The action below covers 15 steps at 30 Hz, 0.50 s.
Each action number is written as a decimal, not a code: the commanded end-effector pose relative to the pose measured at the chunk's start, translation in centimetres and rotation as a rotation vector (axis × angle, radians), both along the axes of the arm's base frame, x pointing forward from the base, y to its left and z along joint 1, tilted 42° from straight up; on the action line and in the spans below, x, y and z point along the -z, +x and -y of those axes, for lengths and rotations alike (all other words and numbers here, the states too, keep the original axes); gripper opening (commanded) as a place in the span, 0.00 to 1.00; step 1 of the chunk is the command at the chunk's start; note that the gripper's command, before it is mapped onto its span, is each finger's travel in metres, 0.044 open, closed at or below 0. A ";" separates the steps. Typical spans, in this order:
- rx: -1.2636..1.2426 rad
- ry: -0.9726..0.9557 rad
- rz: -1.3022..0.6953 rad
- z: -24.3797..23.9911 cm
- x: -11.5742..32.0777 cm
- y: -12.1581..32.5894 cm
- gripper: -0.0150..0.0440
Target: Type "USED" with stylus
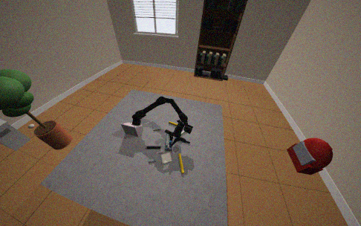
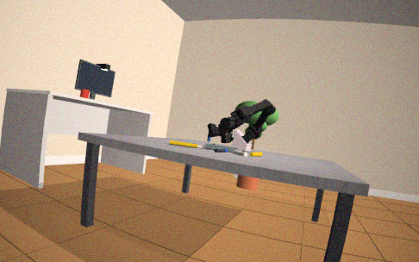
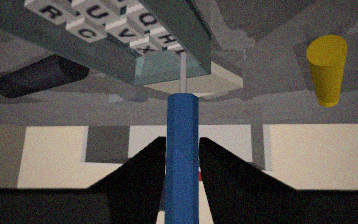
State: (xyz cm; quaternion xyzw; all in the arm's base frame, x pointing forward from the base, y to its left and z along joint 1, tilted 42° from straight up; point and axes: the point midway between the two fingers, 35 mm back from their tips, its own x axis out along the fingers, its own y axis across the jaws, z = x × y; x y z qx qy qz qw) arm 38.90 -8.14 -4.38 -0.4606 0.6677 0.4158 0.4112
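My gripper [image 3: 182, 144] is shut on the blue stylus [image 3: 182, 160] [image 2: 209, 139] and holds it with its thin grey tip pointing at the keyboard [image 3: 155, 71] [image 2: 220, 146]. In the wrist view the tip overlaps the end key just past the H key [image 3: 166, 38]. That key's letter is mostly hidden, and I cannot tell if it is pressed. The U key [image 3: 96, 12], X key [image 3: 146, 48], V key [image 3: 125, 33], C key [image 3: 86, 33] and R key [image 3: 50, 12] show up and left of the tip. The S and D keys cannot be made out.
A black cylinder [image 1: 153, 147] [image 3: 55, 75] lies beside the keyboard. A yellow cylinder [image 1: 181, 163] [image 2: 183, 144] [image 3: 327, 72] lies on its other side. A pale square block [image 1: 166, 158] [image 3: 227, 80] lies past the keyboard's end. Another yellow piece [image 1: 172, 123] [image 2: 256, 154] lies near its far end.
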 end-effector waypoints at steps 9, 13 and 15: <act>0.005 0.004 0.000 -0.1 0.1 -0.1 0.39; 0.005 0.004 0.000 0.0 0.0 -0.1 0.39; 0.005 0.003 0.000 0.5 -0.5 -0.1 0.39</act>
